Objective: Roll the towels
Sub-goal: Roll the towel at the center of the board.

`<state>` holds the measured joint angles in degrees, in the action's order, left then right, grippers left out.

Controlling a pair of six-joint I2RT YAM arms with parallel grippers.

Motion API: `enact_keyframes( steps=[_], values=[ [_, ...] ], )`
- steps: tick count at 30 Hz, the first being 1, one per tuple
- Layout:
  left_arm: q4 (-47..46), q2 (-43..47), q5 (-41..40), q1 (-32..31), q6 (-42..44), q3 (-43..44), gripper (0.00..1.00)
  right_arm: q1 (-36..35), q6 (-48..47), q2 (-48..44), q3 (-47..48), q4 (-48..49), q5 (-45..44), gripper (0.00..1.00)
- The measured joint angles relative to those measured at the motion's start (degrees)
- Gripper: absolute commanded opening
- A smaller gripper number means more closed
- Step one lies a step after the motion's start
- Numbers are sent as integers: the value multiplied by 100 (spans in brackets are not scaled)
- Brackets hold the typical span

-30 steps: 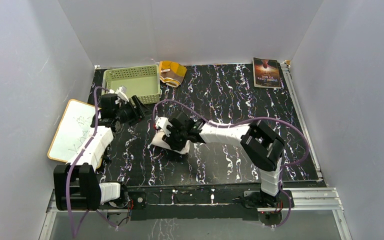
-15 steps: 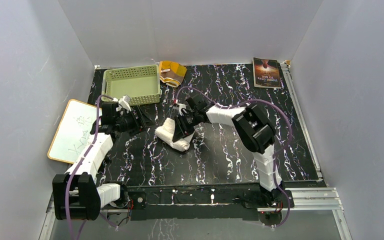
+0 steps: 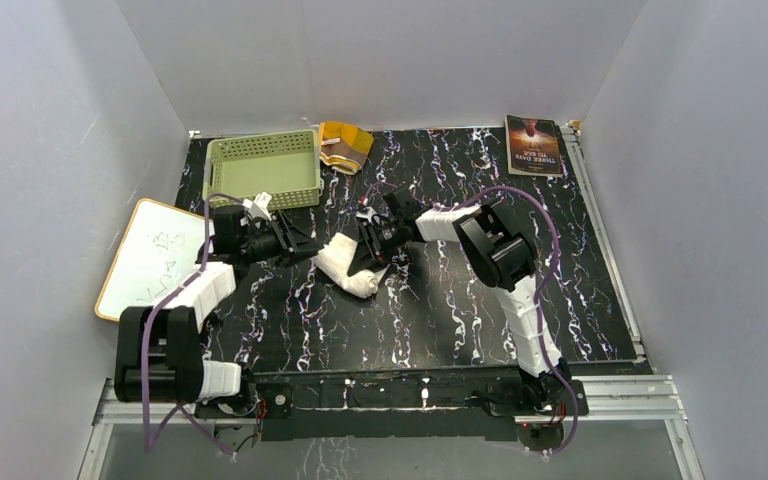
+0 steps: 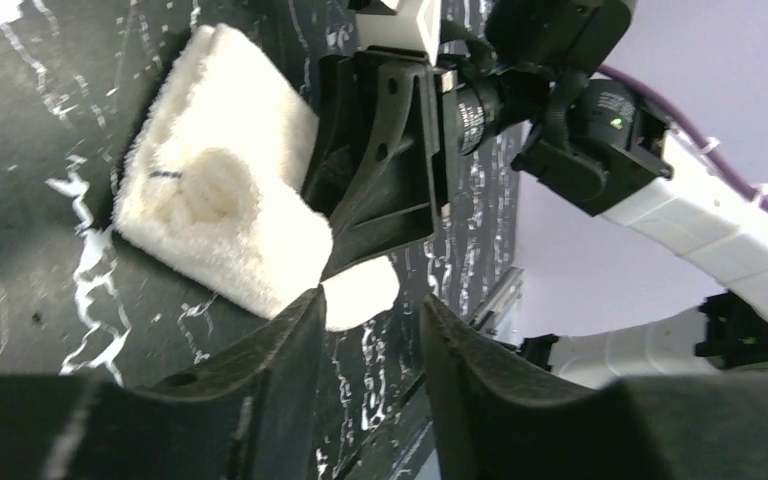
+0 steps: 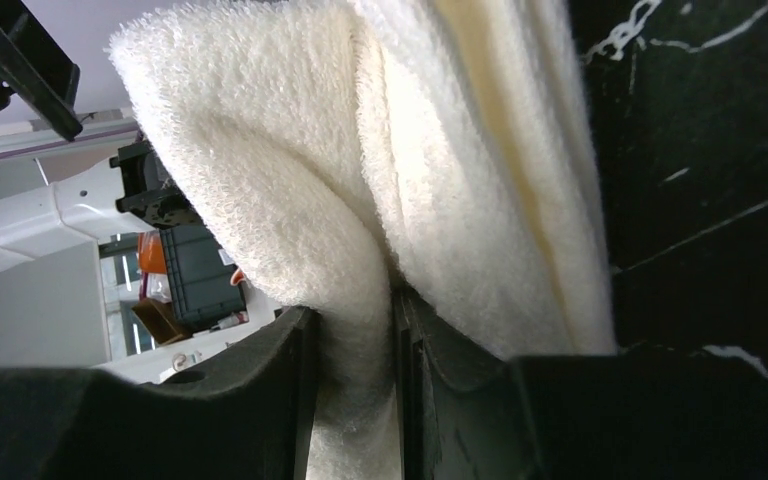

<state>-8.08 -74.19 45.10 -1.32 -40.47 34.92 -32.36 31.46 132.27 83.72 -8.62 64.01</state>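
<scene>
While the right hand [image 5: 353,325] clamps a fold of the white towel [image 3: 346,266], that towel lies loosely rolled in the middle of the table [image 3: 460,300]. The left hand [image 4: 372,300] is raised over the towel's left end, fingers apart and gripping nothing, a towel corner just at their tips. The yellow towel [image 3: 344,145] lies at the far edge, just beside the basket [image 3: 265,165].

Little here can I read with certainty. The dark-covered book [image 3: 534,146] at the far right corner of my table [image 3: 560,290] carries a few lines of pale lettering, upright in my top view and just legible: "THREE DAYS TO SEE". The white board [image 3: 150,258] at my left bears faint handwritten strokes, illegible.
</scene>
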Motion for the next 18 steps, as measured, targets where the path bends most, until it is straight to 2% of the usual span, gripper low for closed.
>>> enact_keyframes(
  steps=[10, 18],
  values=[
    [-1849, -1519, 374, -337, -1064, 87, 35, 15, 61, 39, 31, 2, 46, 33],
    [-3766, -3213, 295, -509, -1755, 136, 29, -2, -136, 15, 317, -492, -81, 54]
  ],
)
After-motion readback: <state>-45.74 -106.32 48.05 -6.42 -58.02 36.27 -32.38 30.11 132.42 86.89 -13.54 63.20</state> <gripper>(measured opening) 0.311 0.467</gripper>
